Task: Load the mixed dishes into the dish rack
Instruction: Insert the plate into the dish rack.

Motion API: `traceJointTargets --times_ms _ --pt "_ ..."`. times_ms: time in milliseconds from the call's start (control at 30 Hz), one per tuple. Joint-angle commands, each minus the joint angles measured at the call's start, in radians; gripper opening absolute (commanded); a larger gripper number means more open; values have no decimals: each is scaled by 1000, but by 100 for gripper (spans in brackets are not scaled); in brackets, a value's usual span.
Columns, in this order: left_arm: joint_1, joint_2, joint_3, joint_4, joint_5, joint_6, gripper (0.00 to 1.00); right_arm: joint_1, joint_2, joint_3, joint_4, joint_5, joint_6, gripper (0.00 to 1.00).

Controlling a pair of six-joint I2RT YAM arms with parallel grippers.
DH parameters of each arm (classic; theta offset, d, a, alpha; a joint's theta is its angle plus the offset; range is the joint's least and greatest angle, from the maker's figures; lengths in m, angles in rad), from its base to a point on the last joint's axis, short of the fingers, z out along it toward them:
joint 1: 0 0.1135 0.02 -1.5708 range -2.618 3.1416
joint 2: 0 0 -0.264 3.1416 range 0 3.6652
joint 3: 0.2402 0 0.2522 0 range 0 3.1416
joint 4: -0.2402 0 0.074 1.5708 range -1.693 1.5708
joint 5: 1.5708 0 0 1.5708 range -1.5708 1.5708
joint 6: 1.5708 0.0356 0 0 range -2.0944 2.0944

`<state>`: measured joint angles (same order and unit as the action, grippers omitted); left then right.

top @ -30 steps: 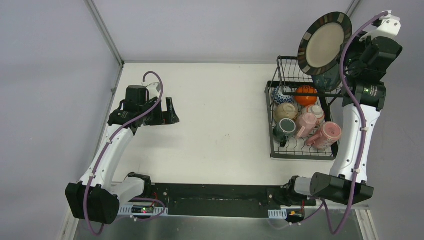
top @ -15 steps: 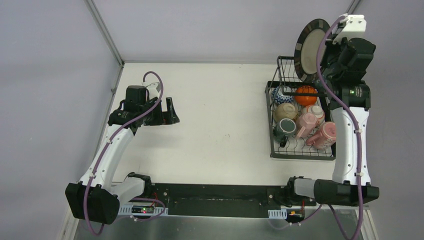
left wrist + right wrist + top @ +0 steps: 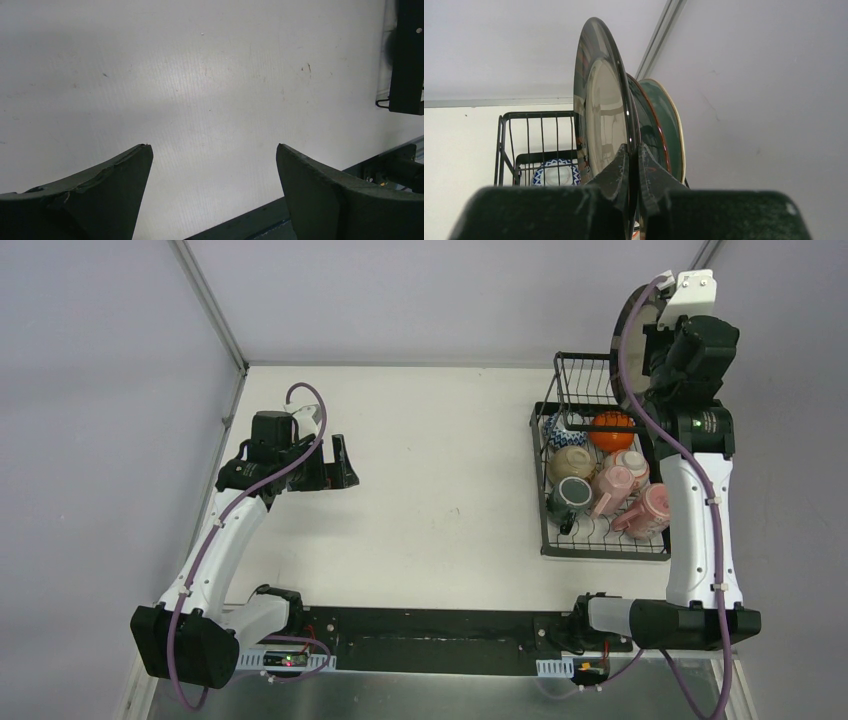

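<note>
Dark-rimmed beige plate (image 3: 600, 102) upright, seemingly above dish rack (image 3: 604, 554).

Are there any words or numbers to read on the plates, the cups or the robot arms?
None can be read.
The plate in the right gripper, the pink cups and the rack show no writing.
The blue-patterned bowl has a pattern, not letters.
The small board with tiny lights is too small to tell.
</note>
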<state>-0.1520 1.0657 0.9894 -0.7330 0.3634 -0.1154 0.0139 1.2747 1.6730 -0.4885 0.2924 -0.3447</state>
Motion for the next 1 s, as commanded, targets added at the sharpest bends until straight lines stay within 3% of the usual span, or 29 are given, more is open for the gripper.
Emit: traceJointTargets --times_ms 0,633,967 --pt "-12 -19 1 22 -18 16 99 11 -34 25 223 37 -17 0" --pt "-14 -18 0 22 -21 17 99 14 -36 -114 248 56 22 0" --pt "-14 -15 0 22 -22 17 99 15 -37 -107 237 93 40 0"
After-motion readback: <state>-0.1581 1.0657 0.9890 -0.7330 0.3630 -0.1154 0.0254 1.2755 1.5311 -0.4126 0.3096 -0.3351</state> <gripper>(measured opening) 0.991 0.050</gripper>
